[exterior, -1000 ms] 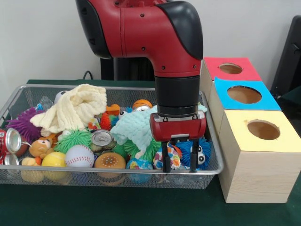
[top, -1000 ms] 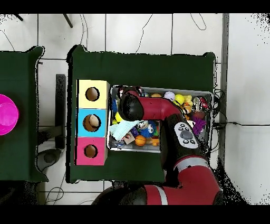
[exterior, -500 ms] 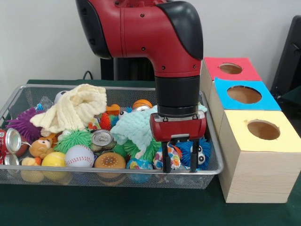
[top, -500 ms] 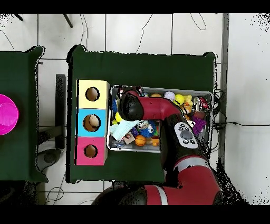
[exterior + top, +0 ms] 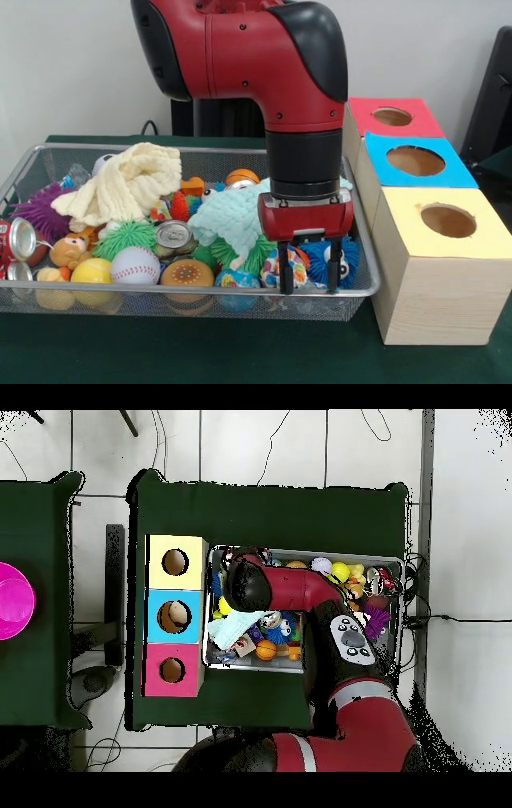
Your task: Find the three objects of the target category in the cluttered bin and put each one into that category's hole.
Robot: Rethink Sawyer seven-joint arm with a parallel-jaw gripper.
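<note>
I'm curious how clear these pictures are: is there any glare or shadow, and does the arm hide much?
Front view: even, soft light; a shine on the arm, glints on the can, and the open claw covers part of the blue toy. Overhead view: the arm hides much of the bin, and the claw cannot be seen.

The red arm (image 5: 296,88) reaches down into the wire basket (image 5: 364,248) of toys. Its gripper (image 5: 309,276) hangs open at the basket's near right corner, one finger over a colourful ball (image 5: 298,268), the other over a blue spiky ball (image 5: 346,258).
</note>
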